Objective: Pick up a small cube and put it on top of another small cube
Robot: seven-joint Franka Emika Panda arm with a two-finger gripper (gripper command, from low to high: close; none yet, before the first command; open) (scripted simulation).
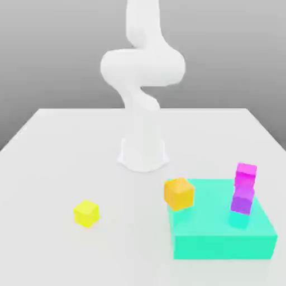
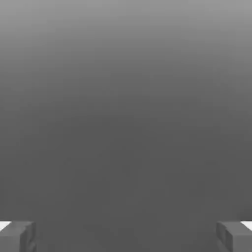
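1. Exterior view: the white arm (image 1: pixel 142 84) rises from its round base (image 1: pixel 143 153) at the far middle of the pale desk (image 1: pixel 50 167).
2. A yellow cube (image 1: pixel 86 213) sits alone on the desk, near the front and toward the exterior view's left, well apart from everything else.
3. A flat teal block (image 1: pixel 220 234) lies on the desk toward the exterior view's right, near the front.
4. An orange cube (image 1: pixel 179 192) sits at the teal block's far left corner, slightly turned and overhanging the edge; whether it rests on the block or leans against it I cannot tell.
5. On the block's right part stands a small tower: a purple cube at the bottom and a magenta cube (image 1: pixel 246 174) on top, a little offset from the one below.
6. Hand view: the end effector (image 2: pixel 126 236) has its two grey fingertips (image 2: pixel 17 236) standing wide apart, with nothing between them; behind them lies a plain grey background.
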